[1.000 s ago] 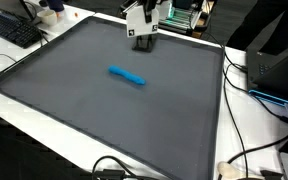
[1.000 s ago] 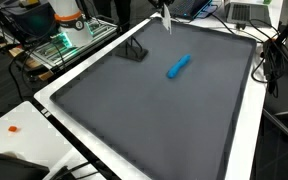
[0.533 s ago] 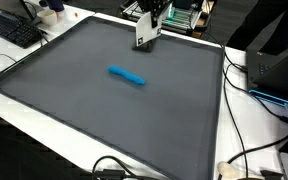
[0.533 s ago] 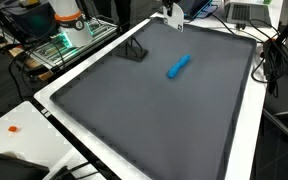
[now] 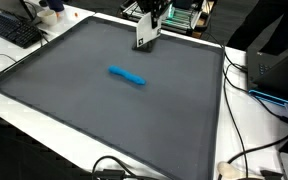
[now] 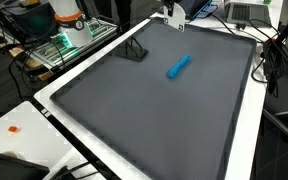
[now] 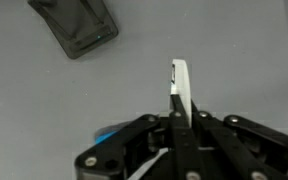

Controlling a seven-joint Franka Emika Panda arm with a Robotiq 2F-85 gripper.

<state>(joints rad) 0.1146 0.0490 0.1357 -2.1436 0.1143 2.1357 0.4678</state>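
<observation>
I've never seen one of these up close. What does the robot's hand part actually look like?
The end effector is mostly black: angular linkage bars spread from a central body toward slim fingers, with a thin white plate held between them. In an exterior view it and the plate read as a white and black block; little of the arm shows.

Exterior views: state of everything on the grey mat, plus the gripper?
Robotiq gripper: shut on a thin white plate, raised near the mat's edge, clear of both objects.
Blue cylinder: lying flat on the grey mat, untouched.
Dark grey wedge-shaped object: resting on the mat, untouched.
</observation>
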